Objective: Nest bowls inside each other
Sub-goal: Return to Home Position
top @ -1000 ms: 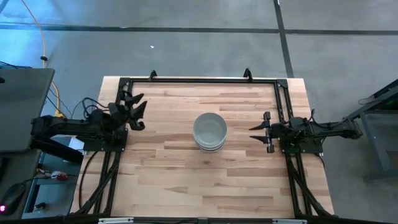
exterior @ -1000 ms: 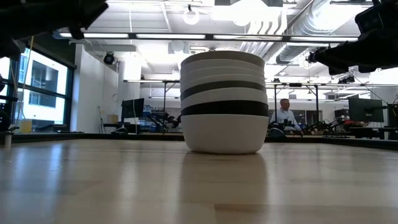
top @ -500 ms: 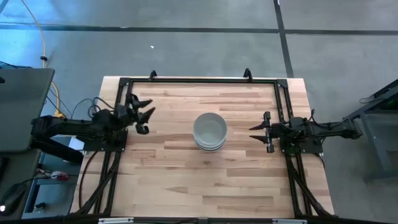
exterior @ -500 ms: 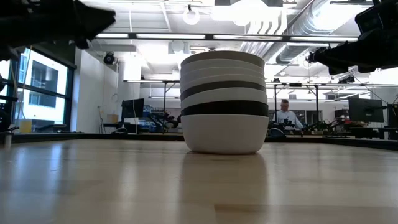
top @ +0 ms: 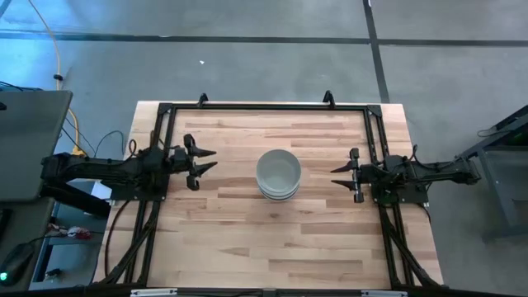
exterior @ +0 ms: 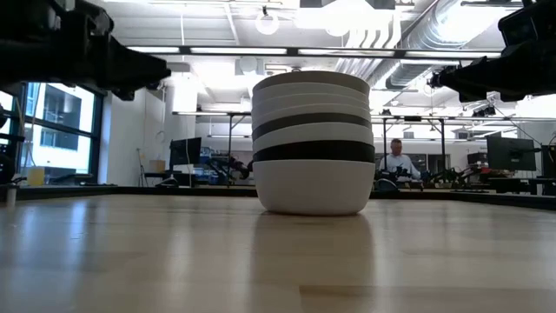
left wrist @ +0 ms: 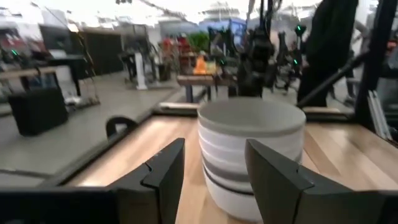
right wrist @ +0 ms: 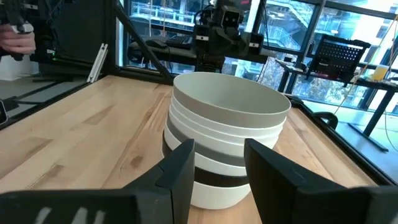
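Pale wooden planks form the counter, with a black tube frame along its far and side edges. The bowls stand nested in one upright stack at the middle: smooth, round, glossy white at the base, then a black band, then white and grey rims. Bare wood surrounds the stack. The left hand and the right hand flank it, well apart from it, each pointing at it with fingers spread. A person sits in the room beyond.
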Available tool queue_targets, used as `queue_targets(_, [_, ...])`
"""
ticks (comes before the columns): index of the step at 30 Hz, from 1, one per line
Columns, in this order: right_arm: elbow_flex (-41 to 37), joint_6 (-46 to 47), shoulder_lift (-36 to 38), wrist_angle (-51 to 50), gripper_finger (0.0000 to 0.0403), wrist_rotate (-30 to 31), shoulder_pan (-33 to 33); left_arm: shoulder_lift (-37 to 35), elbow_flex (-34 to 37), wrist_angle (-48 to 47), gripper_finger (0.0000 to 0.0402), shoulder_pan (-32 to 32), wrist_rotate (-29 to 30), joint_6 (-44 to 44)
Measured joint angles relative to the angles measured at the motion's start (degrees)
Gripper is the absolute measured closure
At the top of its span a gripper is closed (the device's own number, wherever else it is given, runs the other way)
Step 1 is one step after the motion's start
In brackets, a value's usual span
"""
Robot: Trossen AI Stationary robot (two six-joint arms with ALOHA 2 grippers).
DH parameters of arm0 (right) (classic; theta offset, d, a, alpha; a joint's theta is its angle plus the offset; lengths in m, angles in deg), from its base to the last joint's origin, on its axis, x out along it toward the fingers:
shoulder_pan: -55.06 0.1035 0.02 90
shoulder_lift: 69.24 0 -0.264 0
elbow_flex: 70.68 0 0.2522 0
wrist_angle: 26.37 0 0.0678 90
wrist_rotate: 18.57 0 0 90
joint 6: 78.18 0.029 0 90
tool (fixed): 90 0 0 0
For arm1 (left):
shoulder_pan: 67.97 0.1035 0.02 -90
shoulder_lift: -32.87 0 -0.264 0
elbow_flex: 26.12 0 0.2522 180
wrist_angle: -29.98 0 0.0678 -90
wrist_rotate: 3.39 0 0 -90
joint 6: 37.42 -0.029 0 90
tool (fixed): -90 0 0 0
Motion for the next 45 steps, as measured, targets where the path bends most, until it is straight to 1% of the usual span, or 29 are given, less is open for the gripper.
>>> queue_targets(3, [0.00, 0.09, 0.00, 0.00, 0.0269, -0.02, 0.00, -0.04, -0.33, -3.18, 0.0243, 0.00, -0.80, 0.72])
queue_targets(6, [0.00, 1.50, 0.00, 0.00, 0.0269, -0.17, -0.02, -0.87, -2.35, -8.09, 0.0243, 0.00, -0.33, 0.27])
queue_targets(10, [0.00, 1.54, 0.00, 0.00, 0.0269, -0.17, 0.00, -4.58, -5.46, -8.29, 0.0243, -0.28, -1.97, -2.81])
queue_targets(14, [0.00, 1.54, 0.00, 0.00, 0.0269, -0.17, -0.02, -11.92, -6.58, -8.52, 0.0243, -1.02, -3.44, -6.21])
queue_targets(21, [0.00, 1.54, -0.02, 0.00, 0.0269, -0.17, -0.02, -26.97, -6.56, -14.93, 0.0243, -2.63, -3.44, -7.22])
queue_targets(26, [0.00, 1.69, -0.04, -0.01, 0.0269, -0.17, -0.02, -26.33, -6.41, -13.62, 0.0243, -3.75, -3.36, -8.31])
queue_targets(34, [0.00, 3.03, -0.09, -0.02, 0.0269, 0.13, -0.02, -26.69, -3.15, -11.44, 0.0243, -3.76, -2.32, -7.19])
queue_targets(38, [0.00, 3.08, -0.09, -0.01, 0.0269, 0.15, -0.02, -26.69, -0.91, -8.66, 0.0243, -3.75, -2.28, -6.08])
queue_targets(45, [0.00, 4.70, -0.09, 0.00, 0.0269, 0.20, -0.02, -26.67, 0.09, -8.77, 0.0243, -3.76, -2.11, -5.31])
